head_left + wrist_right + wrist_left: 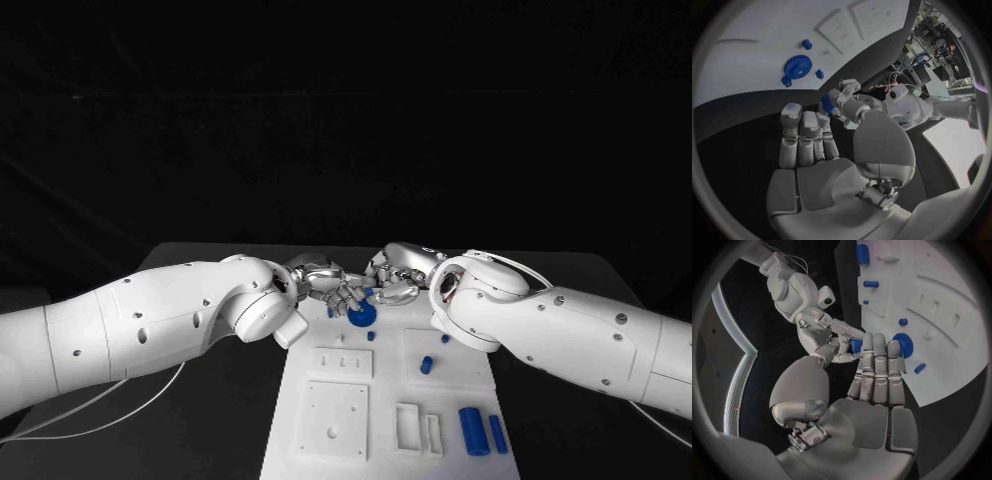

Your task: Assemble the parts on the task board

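The white task board (pixel 335 420) lies along the middle of the table. A blue gear (pixel 362 314) sits near its far end, also in the left wrist view (pixel 903 344) and the right wrist view (pixel 798 65). Both hands meet just above that end. My right hand (pixel 400 280) pinches a small blue part (pixel 378 293) at its fingertips (pixel 848 332). The same blue part (pixel 856 346) (pixel 825 104) shows in both wrist views. My left hand (pixel 329 283) faces it with straight fingers (pixel 876 365), their tips beside the blue part and the thumb held apart.
Small blue pegs (pixel 427 365) (pixel 371 336) stand on the board's middle. Two blue cylinders (pixel 472 431) (pixel 498 433) lie at its near right corner. White raised blocks (pixel 333 408) with recesses take up its near left part. Both white forearms flank the board.
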